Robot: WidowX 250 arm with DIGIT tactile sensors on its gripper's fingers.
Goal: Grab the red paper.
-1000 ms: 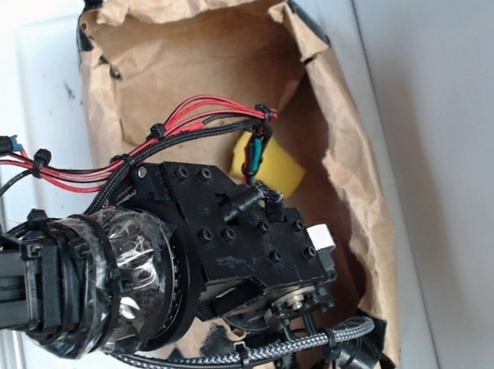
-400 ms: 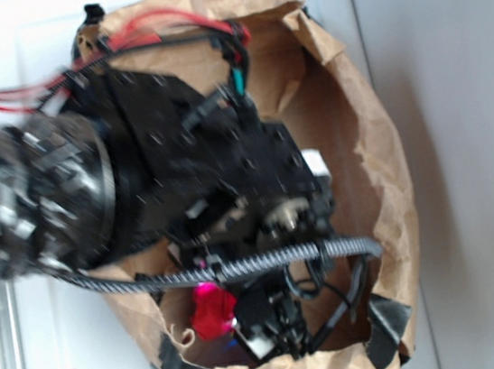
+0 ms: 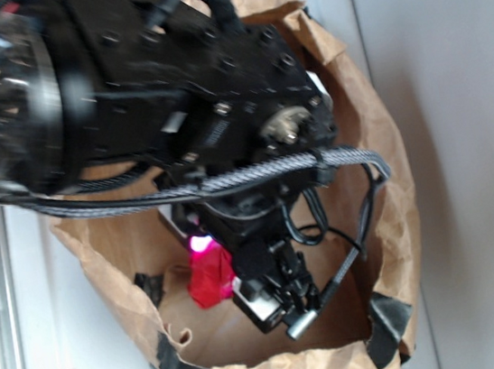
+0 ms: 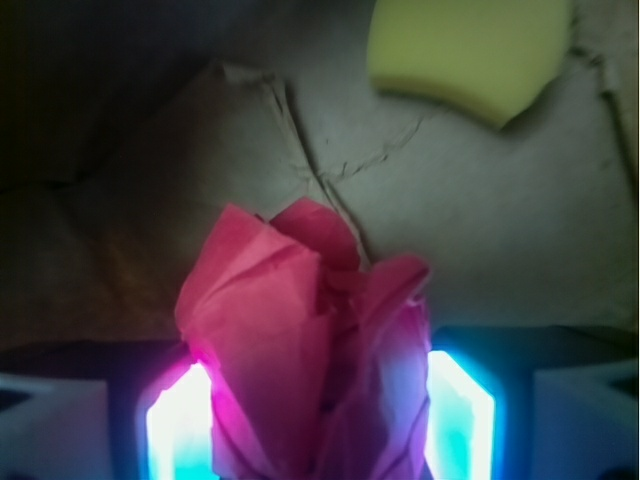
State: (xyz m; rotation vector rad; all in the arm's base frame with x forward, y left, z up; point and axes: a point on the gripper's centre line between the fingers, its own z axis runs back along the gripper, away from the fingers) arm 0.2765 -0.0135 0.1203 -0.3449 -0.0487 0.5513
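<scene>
White tabletop (image 3: 41,312) carrying a brown paper bag (image 3: 392,247).

Lying open directly beneath the end effector (image 4: 320,425), crumpled rim spread around it; black tape patches at the near edge.

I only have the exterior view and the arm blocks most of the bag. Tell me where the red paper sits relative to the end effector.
Observer: On the wrist view the red paper stands between the two glowing fingers of the end effector.
Operator: Say whether it is clamped.
Observer: The paper fills the gap and meets both fingers, so it looks pinched, though I cannot confirm it is held fast.
Operator: Report anything else in the bag.
Observer: A yellow sponge lies on the bag floor beyond the paper, apart from it.
</scene>
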